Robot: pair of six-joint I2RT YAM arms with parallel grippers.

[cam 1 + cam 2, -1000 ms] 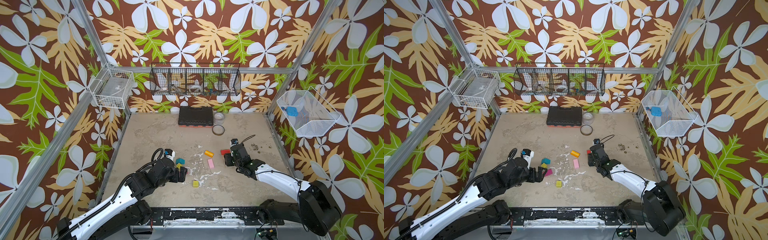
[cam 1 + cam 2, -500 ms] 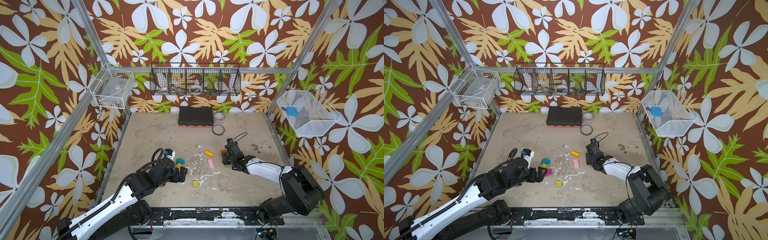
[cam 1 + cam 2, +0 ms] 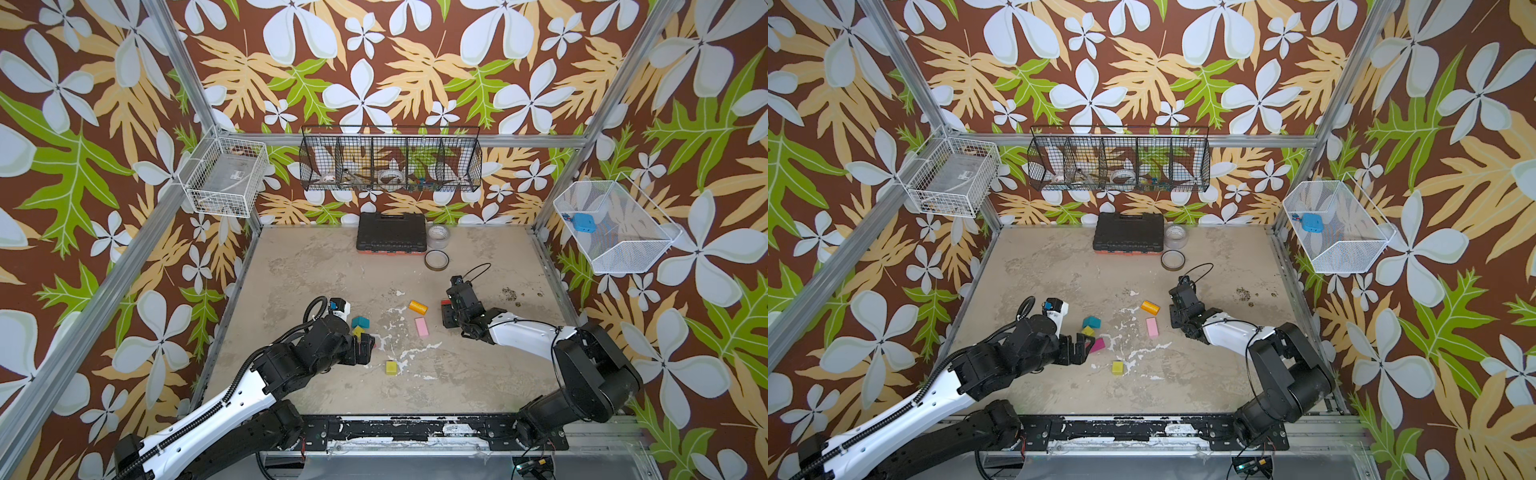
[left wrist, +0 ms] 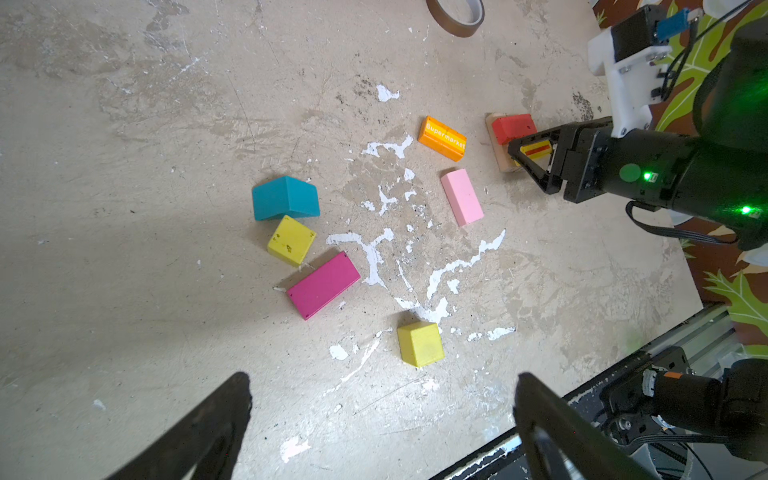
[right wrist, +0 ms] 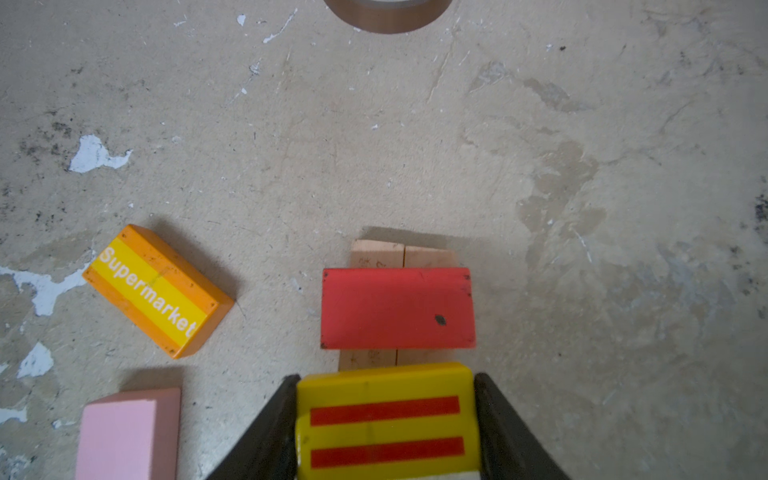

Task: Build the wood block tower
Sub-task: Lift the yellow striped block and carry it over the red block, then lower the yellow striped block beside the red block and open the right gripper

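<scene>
The right jaws squeeze the yellow block with red stripes (image 5: 384, 419) at the bottom middle of the right wrist view, just beside the red block (image 5: 397, 307) lying on two tan planks (image 5: 403, 255). The left jaws are wide apart, holding nothing, above the bench (image 4: 124, 208) near the magenta block (image 4: 323, 284).

Matt painted red block (image 5: 397, 307), bare tan wood planks (image 5: 401, 254), rough flaking tabletop (image 5: 374, 145), glossy tape roll (image 5: 386, 16)
</scene>
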